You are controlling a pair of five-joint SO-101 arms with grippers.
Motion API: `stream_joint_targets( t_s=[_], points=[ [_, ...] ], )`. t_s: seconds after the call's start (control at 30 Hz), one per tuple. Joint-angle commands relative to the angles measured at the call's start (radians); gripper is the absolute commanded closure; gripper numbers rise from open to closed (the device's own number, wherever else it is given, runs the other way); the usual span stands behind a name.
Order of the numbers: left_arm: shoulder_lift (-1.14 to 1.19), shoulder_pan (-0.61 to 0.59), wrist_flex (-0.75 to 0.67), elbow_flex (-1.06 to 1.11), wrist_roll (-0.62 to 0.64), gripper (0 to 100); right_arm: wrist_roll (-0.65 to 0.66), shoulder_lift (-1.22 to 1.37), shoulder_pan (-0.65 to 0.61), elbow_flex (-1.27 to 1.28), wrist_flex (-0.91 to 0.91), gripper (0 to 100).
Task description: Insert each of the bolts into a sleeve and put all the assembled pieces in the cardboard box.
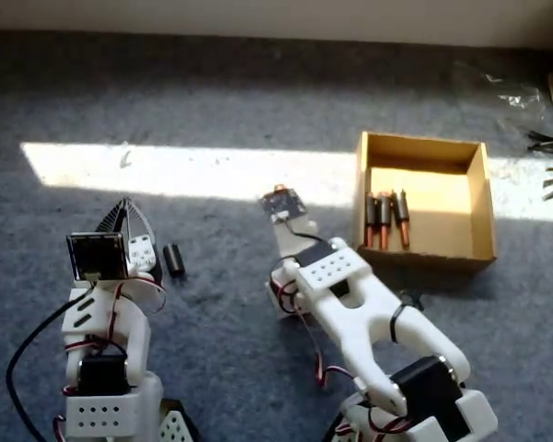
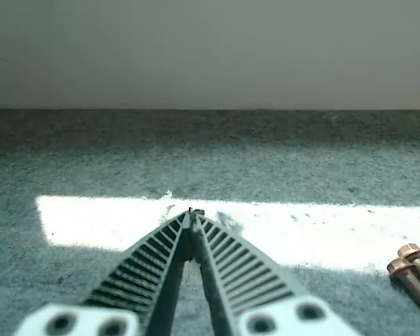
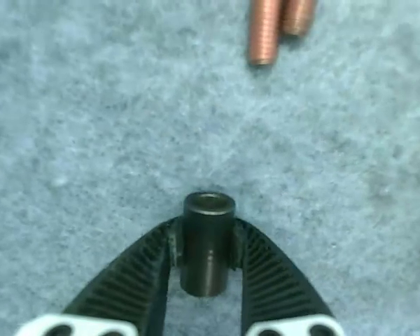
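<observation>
Judged a little past halfway. Nearest, lower left of the high view: left gripper closed tight on nothing over the grey carpet. Just right of it, a short black cylindrical metal sleeve lying loose on the carpet. In the right wrist view, right gripper clamped around a second black sleeve, open end showing, no bolt inside. Beyond that, at the upper centre there, two copper-coloured threaded bolts side by side, not yet inserted. Farthest, upper right of the high view: open brown cardboard box holding three bolt-and-sleeve assemblies in a row near its left wall. Apparently two pairings and two drop-offs left.
</observation>
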Motion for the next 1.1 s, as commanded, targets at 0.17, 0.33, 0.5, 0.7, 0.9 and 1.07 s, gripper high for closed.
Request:
stream_joint_targets(
  t_s=[0.17,0.33,0.5,0.7,0.9,1.07],
  points=[
    [-0.002,-0.007,0.006,0.021,-0.008,99,0.009,-0.042,-0.005,-0.031,0.045,99.4],
    [-0.002,-0.007,0.006,0.021,-0.008,99,0.049,-0.259,-0.004,-0.062,0.091,99.4],
    [0.004,-0.007,0.006,0.021,-0.008,99,0.060,-0.507,-0.004,0.005,0.094,99.4],
    [0.005,-0.007,0.008,0.021,-0.008,99,0.137,-0.788,0.064,0.122,0.094,99.4],
    [-0.001,0.044,0.037,0.016,-0.106,99,0.143,-0.993,0.203,0.229,0.094,99.3],
    [0.005,0.102,0.192,-0.107,-0.126,99,0.144,-1.093,0.216,0.323,0.090,99.3]
  ],
)
